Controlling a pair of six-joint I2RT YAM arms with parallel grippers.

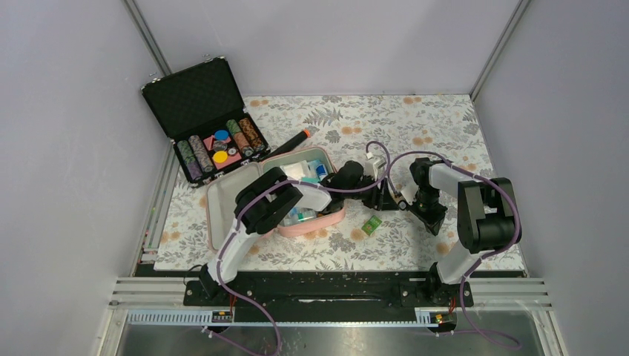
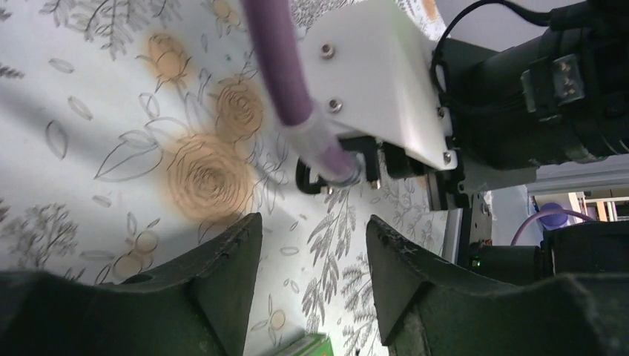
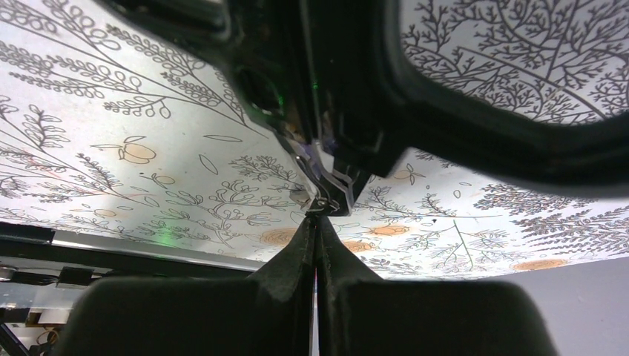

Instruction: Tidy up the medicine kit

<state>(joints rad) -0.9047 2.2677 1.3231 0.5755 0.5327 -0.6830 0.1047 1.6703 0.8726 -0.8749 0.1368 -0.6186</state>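
The pink medicine kit lies open left of centre, its grey-lined lid flat to the left and several small boxes inside. My left arm reaches across it to the right. My left gripper is open and empty, low over the floral cloth, facing the right wrist. My right gripper is shut on a thin silvery packet that sticks out past its tips. A small green packet lies on the cloth close to my left gripper; its corner shows in the left wrist view.
A black hard case with poker chips stands open at the back left. A black stick with an orange tip lies between it and the kit. The right arm's white wrist housing is close ahead of my left fingers. Grey walls enclose the table.
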